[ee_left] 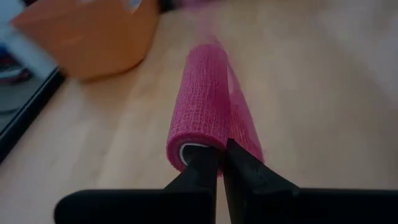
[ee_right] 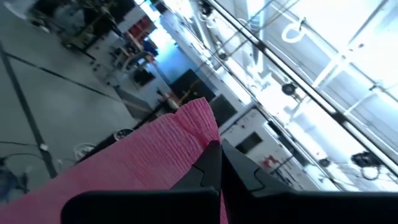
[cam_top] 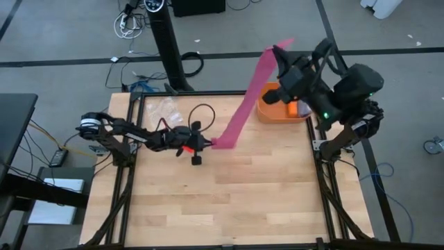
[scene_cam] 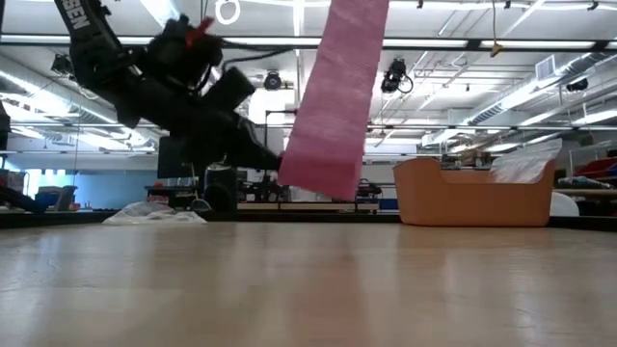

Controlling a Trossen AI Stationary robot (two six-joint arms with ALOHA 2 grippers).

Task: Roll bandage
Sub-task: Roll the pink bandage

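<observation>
Left gripper (ee_left: 219,163): clamped on the rolled end of the bandage (cam_top: 243,111), fingers pinched at the roll's open core, low over the wooden table (cam_top: 229,201), left of centre in the high view. Roll seen in left wrist view as a tight magenta cylinder with a loose flap trailing beside it. Whether roll touches the tabletop: cannot tell; in low view the lower edge of the strip hangs clear of the surface.

Bandage: stretched as a long flat pink band from the left gripper diagonally up and back to the right gripper (ee_right: 219,163), taut, off the table along its length.

Right gripper: raised high past the table's far right corner, fingers pinched tight on the free end of the band; crinkled fabric edge visible just beyond the fingertips in right wrist view.

Orange bin (cam_top: 281,111): on the far right part of the table, beneath the raised right arm, white material inside.

Clear plastic bag (cam_top: 164,107): far left part of the table, behind the left arm, apart from the bandage.
</observation>
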